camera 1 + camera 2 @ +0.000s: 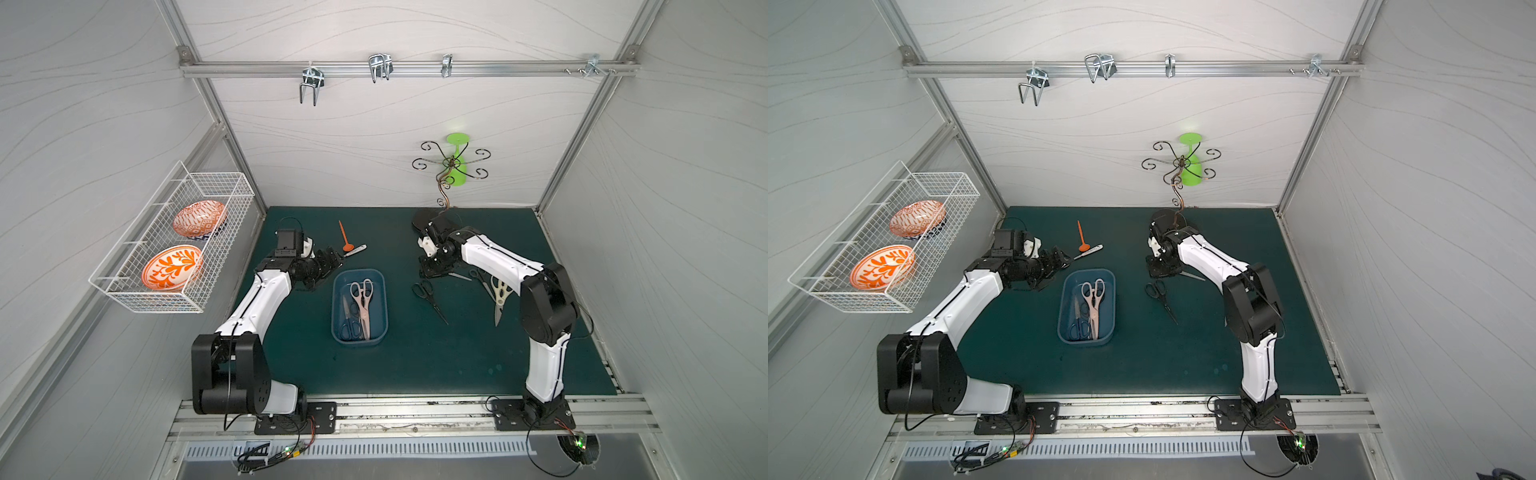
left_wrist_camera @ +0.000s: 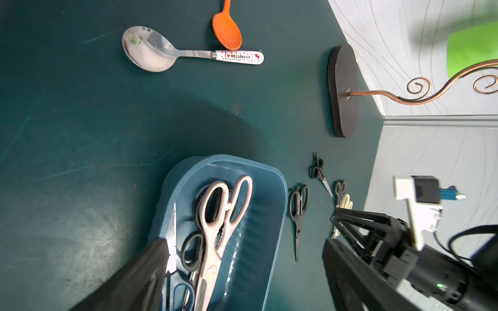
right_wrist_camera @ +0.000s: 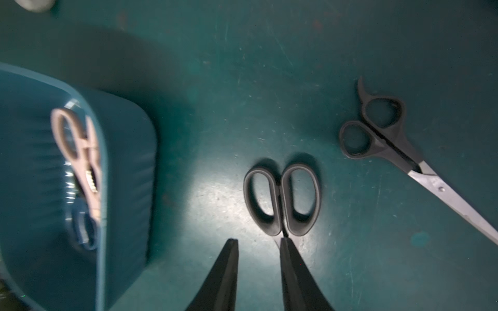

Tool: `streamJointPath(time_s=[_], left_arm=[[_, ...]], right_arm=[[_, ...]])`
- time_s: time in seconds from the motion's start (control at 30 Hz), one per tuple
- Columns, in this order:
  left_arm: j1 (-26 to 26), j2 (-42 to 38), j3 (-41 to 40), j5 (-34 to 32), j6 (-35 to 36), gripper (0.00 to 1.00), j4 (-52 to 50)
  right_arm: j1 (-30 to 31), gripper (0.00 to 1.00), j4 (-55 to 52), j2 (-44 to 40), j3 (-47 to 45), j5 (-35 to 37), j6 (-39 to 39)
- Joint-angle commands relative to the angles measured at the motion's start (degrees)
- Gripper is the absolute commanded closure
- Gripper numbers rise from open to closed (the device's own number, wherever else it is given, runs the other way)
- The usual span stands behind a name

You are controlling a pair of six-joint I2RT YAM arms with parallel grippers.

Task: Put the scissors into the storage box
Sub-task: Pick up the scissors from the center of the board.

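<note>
The blue storage box (image 1: 337, 299) stands mid-mat and holds pink-handled scissors (image 1: 361, 297), a black pair (image 1: 351, 328) and a dark blue pair (image 2: 183, 293). Right of it on the mat lie a black pair (image 1: 430, 297), a black pair with a finger rest (image 3: 377, 129), a further black pair (image 1: 482, 282) and a cream-white pair (image 1: 500, 293). My right gripper (image 3: 258, 242) is open by a narrow gap over bare mat. One fingertip (image 3: 287, 250) covers the blades of the black pair (image 3: 281, 199). My left gripper (image 2: 244, 242) hangs wide open and empty by the box's far end.
A steel spoon (image 1: 355, 250) and an orange spoon (image 1: 344, 237) lie behind the box. A hook stand's dark base (image 2: 343, 91) sits at the back, with a green cup (image 1: 457, 162) hanging on it. A white wire basket (image 1: 174, 245) with orange bowls hangs on the left wall.
</note>
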Motion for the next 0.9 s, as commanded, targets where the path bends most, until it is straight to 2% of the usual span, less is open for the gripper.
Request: streamJointPath(time_s=[0.0,0.3,0.53,0.87], left_arm=[[-0.27,0.11,1.12,1.2,-0.28,0.06,-0.38],[-0.18,0.08,1.73,-1.61,1.21,0.06,-2.46],[0.26,0.79,1.45,-1.11,-0.41,0.06,-1.13],[0.49,0.62,1.71,-1.37,-0.37,0.06,-1.42]], right_arm=[[2.99,0.69,-1.1,3.08,1.28,5.47,-4.84],[6.62,0.69,-1.78,8.1,4.61,8.5,-7.99],[7.07,0.69,-2.81,9.77,4.95,12.14,-9.03],[7.34,0.7,-2.08,11.53,5.77,12.31,-8.69]])
